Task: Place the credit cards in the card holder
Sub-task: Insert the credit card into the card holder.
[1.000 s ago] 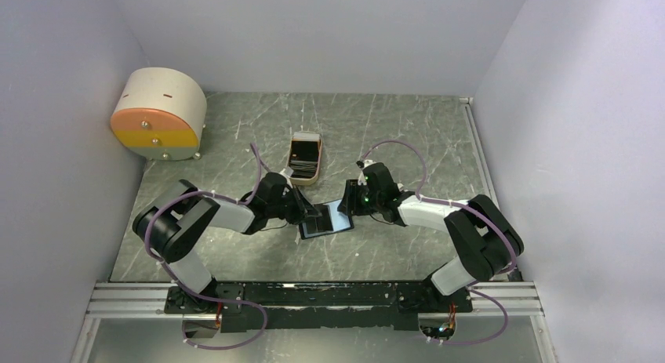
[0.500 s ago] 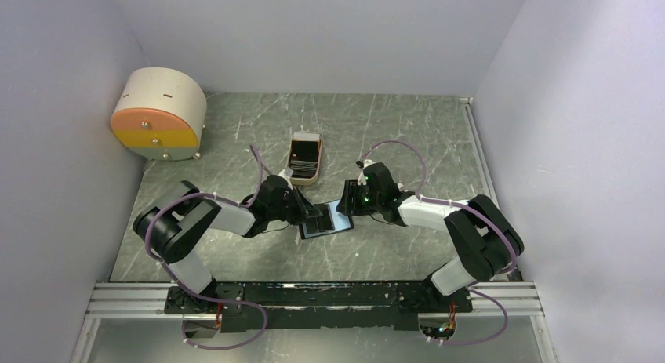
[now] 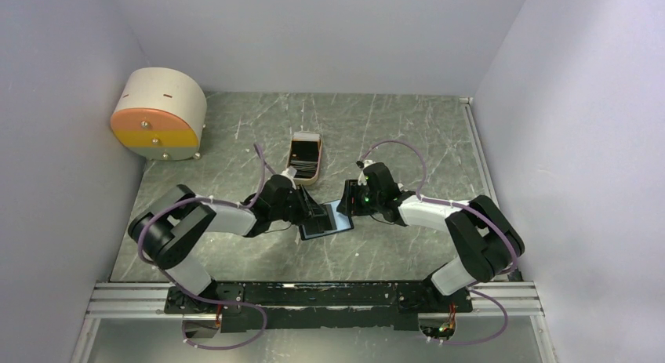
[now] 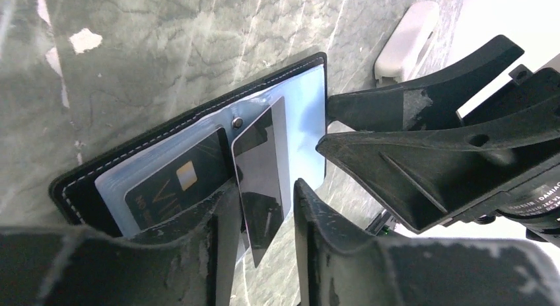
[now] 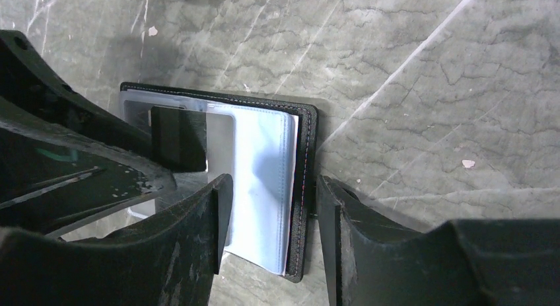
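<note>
The black card holder (image 3: 323,224) lies open on the table between both grippers, its blue-grey pockets (image 4: 305,114) facing up. One dark card with a gold chip (image 4: 173,186) sits in a pocket. My left gripper (image 4: 263,187) is open around another dark credit card (image 4: 261,162), whose far end is at the pockets by the snap button. My right gripper (image 5: 274,180) is half open around the holder's right flap (image 5: 264,141), one finger on the pockets and one on the black cover. The remaining credit cards (image 3: 304,151) lie in the beige tray.
The beige oblong tray (image 3: 307,176) stands just behind the left gripper (image 3: 314,212) and is out of sight in the left wrist view. A big beige-and-orange round box (image 3: 159,114) sits at the back left. The right gripper (image 3: 345,208) faces the left one closely.
My left arm has shifted a little, its elbow swinging left while the gripper edges right toward the holder. The right arm and the holder have stayed put.
</note>
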